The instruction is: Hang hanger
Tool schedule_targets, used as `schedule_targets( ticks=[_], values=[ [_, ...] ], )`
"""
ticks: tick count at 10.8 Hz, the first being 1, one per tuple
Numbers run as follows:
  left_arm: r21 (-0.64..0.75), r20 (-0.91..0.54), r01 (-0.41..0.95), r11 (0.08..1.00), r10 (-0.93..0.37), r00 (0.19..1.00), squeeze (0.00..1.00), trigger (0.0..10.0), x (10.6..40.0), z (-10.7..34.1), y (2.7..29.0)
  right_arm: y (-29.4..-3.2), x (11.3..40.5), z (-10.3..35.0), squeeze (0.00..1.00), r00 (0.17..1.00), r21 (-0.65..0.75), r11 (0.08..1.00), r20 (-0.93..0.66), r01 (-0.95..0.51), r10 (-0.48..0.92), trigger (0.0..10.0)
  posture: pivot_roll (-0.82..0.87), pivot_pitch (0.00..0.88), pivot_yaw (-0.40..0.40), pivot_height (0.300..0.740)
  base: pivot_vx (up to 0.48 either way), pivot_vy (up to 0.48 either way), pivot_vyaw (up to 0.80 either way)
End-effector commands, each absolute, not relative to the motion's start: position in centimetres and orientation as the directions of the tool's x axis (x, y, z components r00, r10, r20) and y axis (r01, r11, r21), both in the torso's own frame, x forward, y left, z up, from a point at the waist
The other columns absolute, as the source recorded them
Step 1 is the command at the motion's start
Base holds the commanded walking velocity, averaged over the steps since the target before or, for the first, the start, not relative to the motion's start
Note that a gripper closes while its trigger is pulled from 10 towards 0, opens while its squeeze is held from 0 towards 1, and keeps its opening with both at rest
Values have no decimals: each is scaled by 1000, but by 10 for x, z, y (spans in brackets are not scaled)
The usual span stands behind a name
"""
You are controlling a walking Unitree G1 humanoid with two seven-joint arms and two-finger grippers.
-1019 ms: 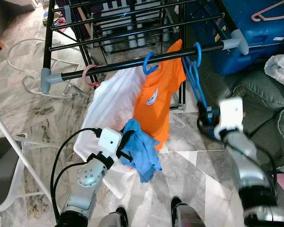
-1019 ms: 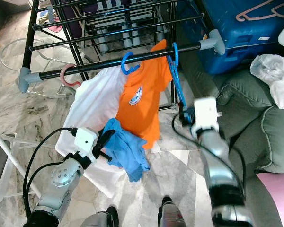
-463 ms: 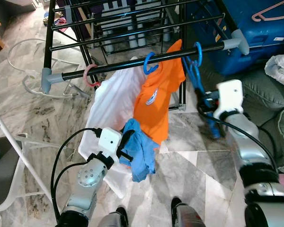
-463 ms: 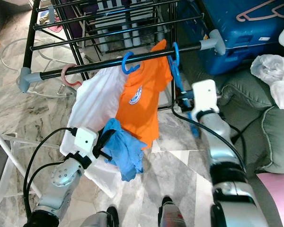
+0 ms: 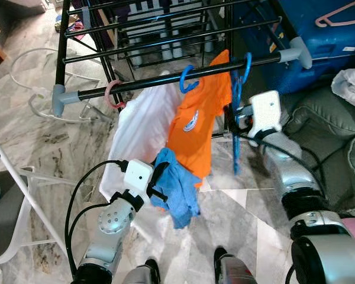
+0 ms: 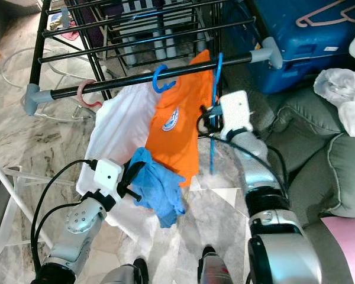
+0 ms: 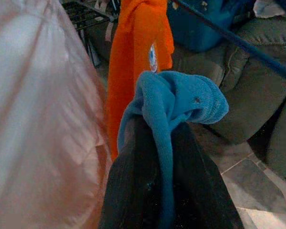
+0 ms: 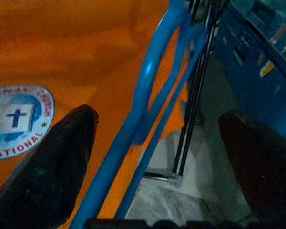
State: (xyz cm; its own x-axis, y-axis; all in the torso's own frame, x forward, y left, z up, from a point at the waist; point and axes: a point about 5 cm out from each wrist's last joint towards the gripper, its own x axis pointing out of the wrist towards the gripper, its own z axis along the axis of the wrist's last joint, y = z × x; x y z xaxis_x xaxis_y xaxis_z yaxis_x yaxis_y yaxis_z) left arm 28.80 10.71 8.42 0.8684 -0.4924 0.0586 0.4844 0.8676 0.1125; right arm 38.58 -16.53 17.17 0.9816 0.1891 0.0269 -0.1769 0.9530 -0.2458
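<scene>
The blue hanger [image 5: 235, 112] hung by its hook from the rail [image 5: 165, 80], just beside the orange shirt [image 5: 195, 127]. The right gripper [image 8: 155, 143] stood with fingers spread wide, the hanger's wires between them but not pinched. The left gripper [image 7: 169, 191], below the rail, was pressed together on a blue cloth [image 5: 176, 189]. The hanging step appeared complete; the next move called for drawing the right gripper clear of the rail without snagging the hanger.

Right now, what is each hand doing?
Left hand: closed on the blue cloth.
Right hand: open, fingers either side of the blue hanger.
</scene>
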Motion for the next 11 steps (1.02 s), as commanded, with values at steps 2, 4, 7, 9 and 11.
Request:
schedule_targets(
  ticks=[2, 4, 7, 9, 11],
  values=[
    [118, 49, 475, 872, -483, 874, 0, 10000, 287, 82, 112, -183, 381, 165, 0, 994, -268, 958, 23, -100, 111, 10000, -112, 230, 129, 740, 0, 0, 0],
    [118, 46, 481, 869, -488, 871, 0, 10000, 287, 82, 111, -208, 371, 170, 0, 997, -279, 960, 72, -6, 27, 10000, -124, 233, 138, 740, 0, 0, 0],
    [119, 42, 499, 858, -507, 861, 0, 10000, 289, 82, 107, -216, 367, 178, 0, 995, -287, 958, 100, 23, 6, 10000, -142, 230, 147, 740, 0, 0, 0],
    [119, 41, 502, 857, -509, 860, 0, 10000, 290, 82, 106, -204, 369, 181, 0, 992, -288, 957, 97, -48, 79, 10000, -141, 228, 143, 740, 0, 0, 0],
    [118, 39, 497, 860, -504, 863, 0, 10000, 291, 81, 107, -199, 373, 181, 0, 993, -247, 966, 72, -73, 93, 10000, -132, 223, 137, 740, 0, 0, 0]
  ],
)
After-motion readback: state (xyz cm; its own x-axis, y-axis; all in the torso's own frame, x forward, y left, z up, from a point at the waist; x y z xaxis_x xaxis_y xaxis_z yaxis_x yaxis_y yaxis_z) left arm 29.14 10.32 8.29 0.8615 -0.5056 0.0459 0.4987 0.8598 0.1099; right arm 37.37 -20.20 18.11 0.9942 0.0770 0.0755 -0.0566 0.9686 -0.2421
